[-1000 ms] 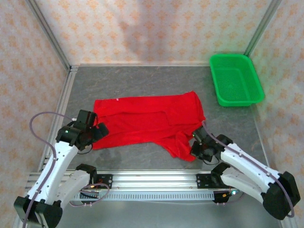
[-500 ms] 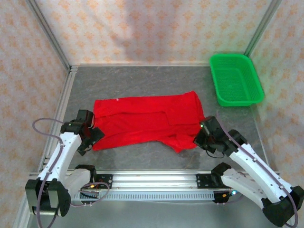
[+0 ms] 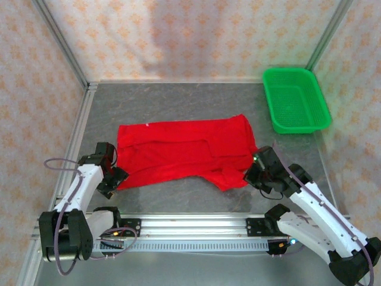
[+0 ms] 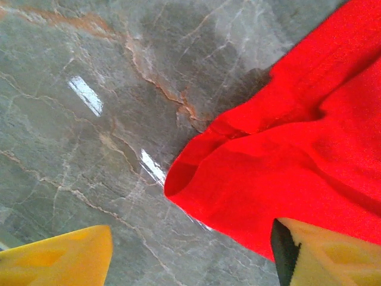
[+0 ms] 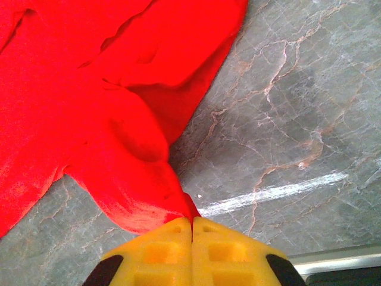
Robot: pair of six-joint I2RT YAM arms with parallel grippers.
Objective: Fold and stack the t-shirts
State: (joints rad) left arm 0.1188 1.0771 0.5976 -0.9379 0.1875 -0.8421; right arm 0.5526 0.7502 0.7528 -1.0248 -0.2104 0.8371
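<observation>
Right end effector (image 5: pixel 191 225) was clenched on t-shirt (image 3: pixel 184 152) edge | left end effector (image 4: pixel 187 253) was spread astride a corner | risk: cloth could be bunched if tugged unevenly

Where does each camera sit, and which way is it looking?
Top external: above and behind the arms, looking down on the table, red t-shirt and green basket; both arms show.
Left wrist: on the left arm, looking down past the open left hand at the t-shirt's corner.
Right wrist: on the right arm, looking down at the right hand pinching cloth.
Shared: all three see the t-shirt and grey table.
</observation>
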